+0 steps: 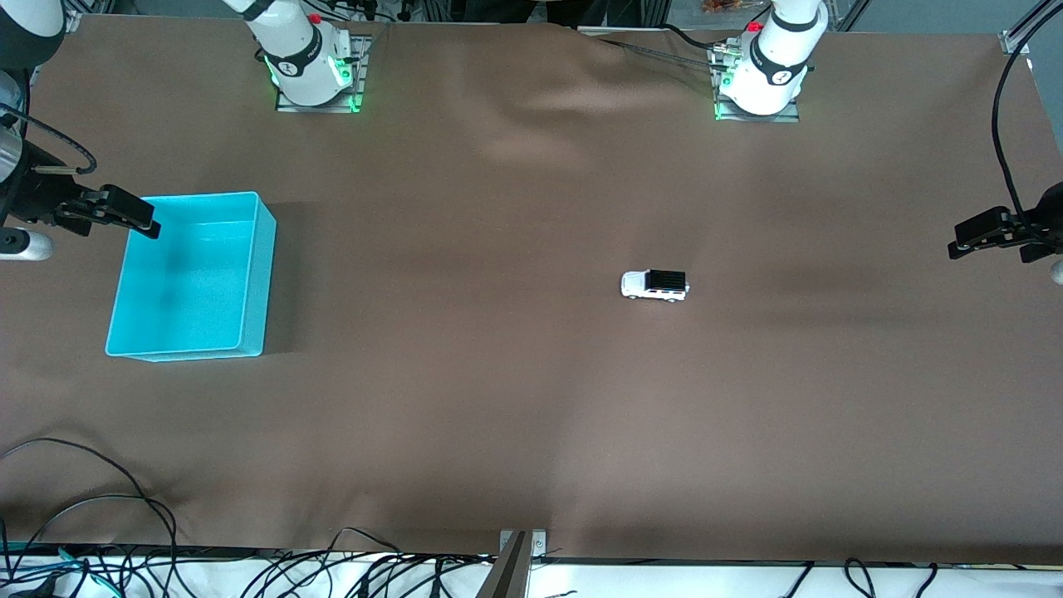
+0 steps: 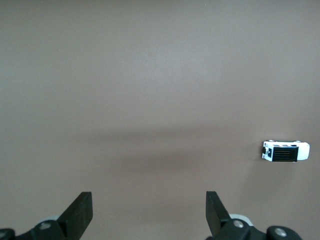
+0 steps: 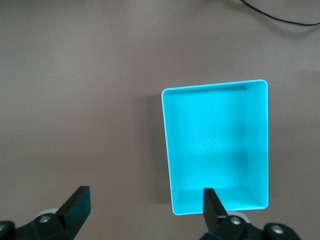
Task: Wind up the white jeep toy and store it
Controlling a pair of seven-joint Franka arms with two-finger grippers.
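White, boxy toy jeep with black roof and dark wheels (image 1: 654,285) stands on the brown cloth-covered table (image 1: 515,399), toward the left arm's end, well apart from the empty turquoise plastic bin (image 1: 259,274) at the right arm's end. Left gripper (image 1: 973,235) hangs over bare cloth at the table's edge, jaws spread wide, nothing held. Right gripper (image 1: 124,214) hovers by the bin's rim, jaws likewise wide, empty. Nothing started yet. Risks, as judged: the small jeep may roll or skid when pinched; loose cloth may wrinkle and tip it; a wound toy could run off before reaching the bin.
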